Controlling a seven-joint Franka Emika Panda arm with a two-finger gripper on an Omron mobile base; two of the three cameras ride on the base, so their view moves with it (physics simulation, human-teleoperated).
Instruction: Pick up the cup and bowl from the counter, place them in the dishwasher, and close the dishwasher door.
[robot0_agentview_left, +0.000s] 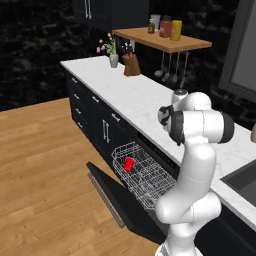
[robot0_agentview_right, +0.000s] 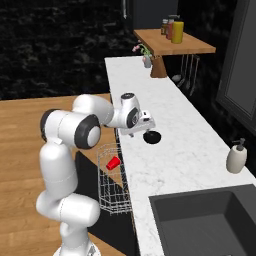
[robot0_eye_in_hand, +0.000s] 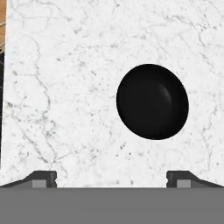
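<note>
A: Lying on its side in the white wire rack (robot0_agentview_left: 142, 172) of the dishwasher (robot0_agentview_left: 150, 165), the cup (robot0_agentview_left: 129, 164). Long axis roughly level, slanted across the rack; which end faces the bench (robot0_agentview_right: 170, 135) too small to tell.

B: And the bowl (robot0_eye_in_hand: 152, 101)?

A: Upright on the bench, hollow facing up. Round, so no long axis. Near the front edge, just beside the rack's side of the bench in the right base view.

B: Claw (robot0_agentview_right: 145, 127)?

A: Released, jaws spread wide, nothing between them. Hovering above the bench, just short of the bowl and apart from it.

B: Dishwasher door (robot0_agentview_left: 120, 202)?

A: Dropped flat, silver handle along its outer edge. Near corner hidden behind the arm in the left base view.

B: Anything else hard to read?

A: Bowl hidden behind the arm's upper joints in the left base view. Sink (robot0_agentview_right: 210, 222) cut off at the frame edge. Soap bottle (robot0_agentview_right: 236, 156) standing well apart from the bowl.
</note>
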